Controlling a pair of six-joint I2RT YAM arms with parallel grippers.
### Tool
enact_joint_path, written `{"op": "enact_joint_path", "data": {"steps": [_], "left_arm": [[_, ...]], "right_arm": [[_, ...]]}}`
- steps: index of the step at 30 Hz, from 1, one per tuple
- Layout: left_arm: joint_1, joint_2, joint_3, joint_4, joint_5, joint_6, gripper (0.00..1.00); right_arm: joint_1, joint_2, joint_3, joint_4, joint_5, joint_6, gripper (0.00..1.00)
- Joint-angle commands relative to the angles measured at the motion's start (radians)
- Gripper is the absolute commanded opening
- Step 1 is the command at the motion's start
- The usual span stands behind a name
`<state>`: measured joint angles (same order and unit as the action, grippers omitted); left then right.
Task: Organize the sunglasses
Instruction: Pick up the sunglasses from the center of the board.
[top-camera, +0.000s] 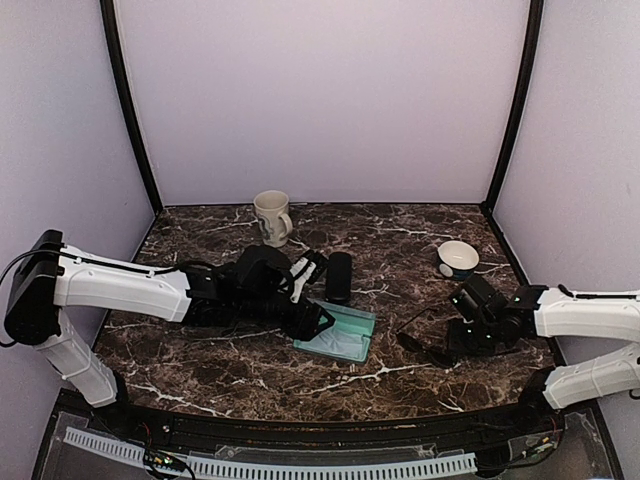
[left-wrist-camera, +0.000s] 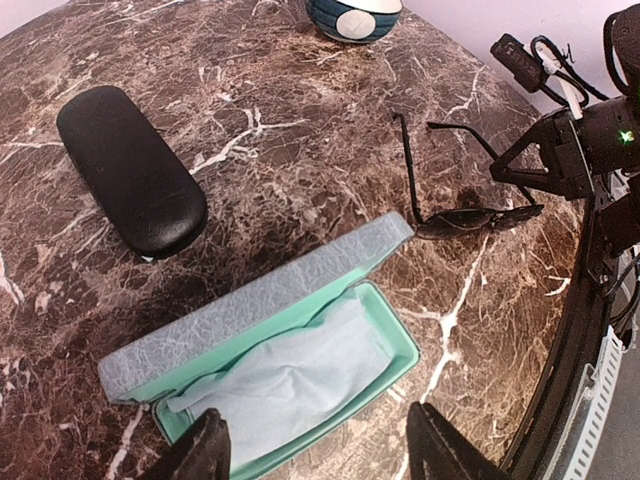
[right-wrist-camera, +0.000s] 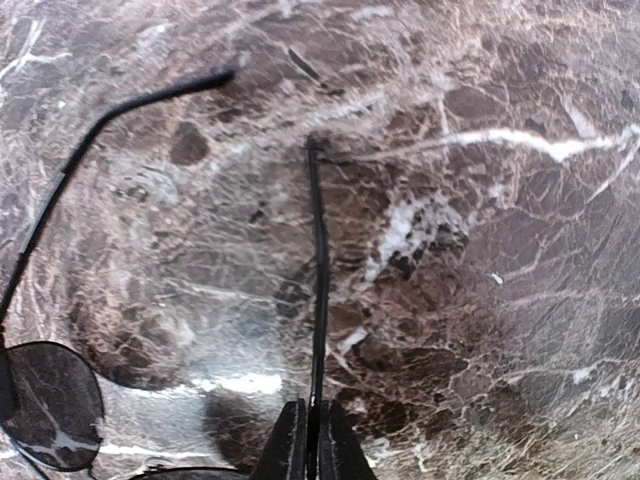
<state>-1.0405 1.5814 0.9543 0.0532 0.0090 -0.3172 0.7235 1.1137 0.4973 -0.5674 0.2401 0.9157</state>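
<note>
One thin-framed pair of sunglasses (top-camera: 424, 340) with dark round lenses lies on the marble table, temples unfolded. My right gripper (right-wrist-camera: 312, 442) is shut on one thin temple (right-wrist-camera: 318, 260) of the sunglasses (left-wrist-camera: 470, 221), close to the hinge; a lens (right-wrist-camera: 50, 400) shows at lower left. The right gripper (top-camera: 463, 334) sits at the right of the table. The grey-blue case (left-wrist-camera: 250, 305) lies open, teal inside, with a pale cloth in it. My left gripper (left-wrist-camera: 315, 452) hovers open just over its near edge, nothing between the fingers. No other pair of sunglasses is in view.
A shut black oblong case (left-wrist-camera: 130, 170) lies beside the open case (top-camera: 345, 335), toward the back. A cream mug (top-camera: 272, 217) stands at the back centre, and a blue-and-white bowl (top-camera: 458, 259) at the back right. Purple walls enclose the table.
</note>
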Motion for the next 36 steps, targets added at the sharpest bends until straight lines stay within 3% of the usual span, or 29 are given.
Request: {"op": "enact_joint_path", "data": {"steps": [1,21,31,33,36], "left_arm": [[0.002,-0.025,0.016,-0.024,-0.009,0.009,0.62],[0.002,-0.038,0.050,-0.053,-0.041,0.005,0.62],[-0.002,-0.051,0.079,0.097,0.216,0.076,0.62],[-0.006,-0.051,0.090,0.122,0.275,0.115,0.70],[-0.017,-0.059,0.112,0.121,0.309,0.176,0.73]], "right_arm": [[-0.009,-0.003,0.039,0.000,0.019,-0.048,0.06],[-0.026,-0.083,0.129,-0.012,0.007,-0.232,0.00],[-0.024,-0.166,0.219,0.008,-0.169,-0.389,0.00],[-0.023,-0.177,0.232,0.030,-0.211,-0.406,0.00],[-0.016,-0.180,0.249,0.067,-0.261,-0.428,0.00]]}}
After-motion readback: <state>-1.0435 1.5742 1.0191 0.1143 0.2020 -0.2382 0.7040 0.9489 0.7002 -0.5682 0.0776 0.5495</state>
